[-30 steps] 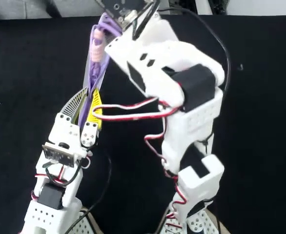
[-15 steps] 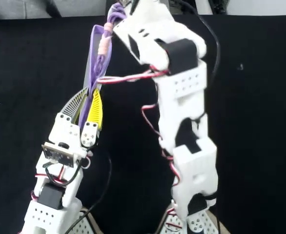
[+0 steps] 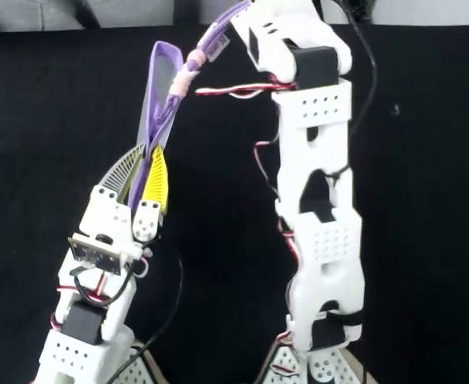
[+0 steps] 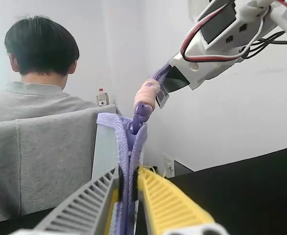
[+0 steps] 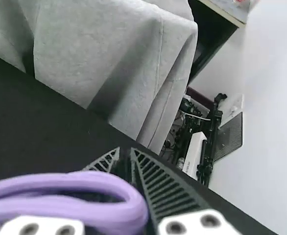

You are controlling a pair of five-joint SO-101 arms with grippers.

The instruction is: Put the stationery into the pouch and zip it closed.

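Pouch (image 3: 156, 88) pinched in left claw (image 3: 148, 154), strap (image 3: 206, 52) in right claw (image 4: 169, 78)

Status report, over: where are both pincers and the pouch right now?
Left pincer shut on pouch, held aloft. Right pincer shut on the zip pull. No obstruction seen.

High view: overhead, looking down on the table (image 3: 42, 120). Wrist views: close-up, seemingly facing the room; all share the pouch (image 3: 159, 88).
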